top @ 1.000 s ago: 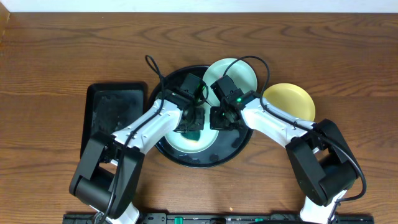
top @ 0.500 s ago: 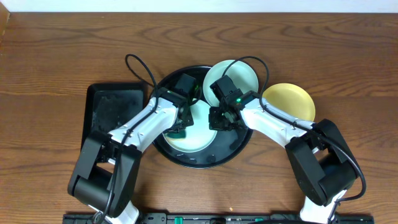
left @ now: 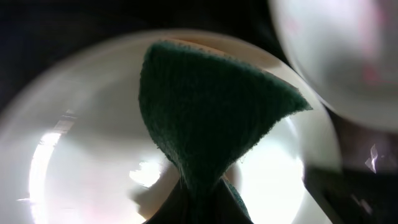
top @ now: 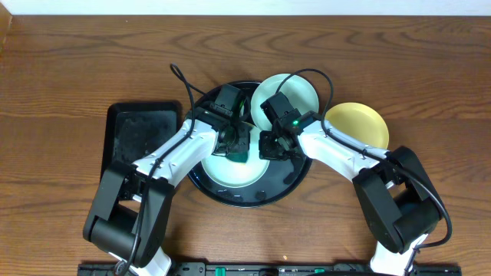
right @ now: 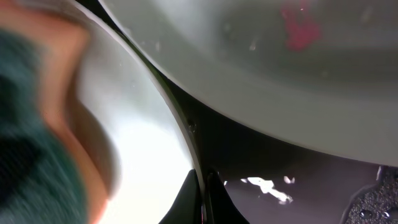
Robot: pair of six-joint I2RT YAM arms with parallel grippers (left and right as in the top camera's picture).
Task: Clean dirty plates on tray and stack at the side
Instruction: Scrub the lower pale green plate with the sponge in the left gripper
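1. The left claw (top: 235,144) is squeezing tight on a green scouring sponge (left: 211,112). It is pinching the pad at its waist, so the free end is fanning out over the mint plate (top: 222,175) lying inside the round black tray (top: 280,188).
2. The right claw (right: 202,198) is closed to a sliver. Its tips appear to be nipping the right-hand rim of that same plate, steadying it inside the tray while the sponge is working.
3. The second mint plate (top: 295,92) is overlapping the tray's far-right rim and is showing a pink smear (right: 300,30), so it is probably waiting for a wipe. The yellow plate (top: 357,124) is sitting on the counter (top: 77,69) just right of the tray, likely starting the stack.
4. A rectangular black tray (top: 142,142) is lying just left of the round tray.
5. Handling, as a judgement:
   - The plates are looking smooth, glossy, rigid and light, so one is likely to skate under the sponge unless it is pinned.
   - The raised rim is offering the only hold, and a thin edge pinch could slip when the plate is wet.
   - The material is not clear, so each plate is best treated as breakable and lowered flat onto the stack.
6. The sponge is soft and compressible, and the hold at its middle is looking secure.
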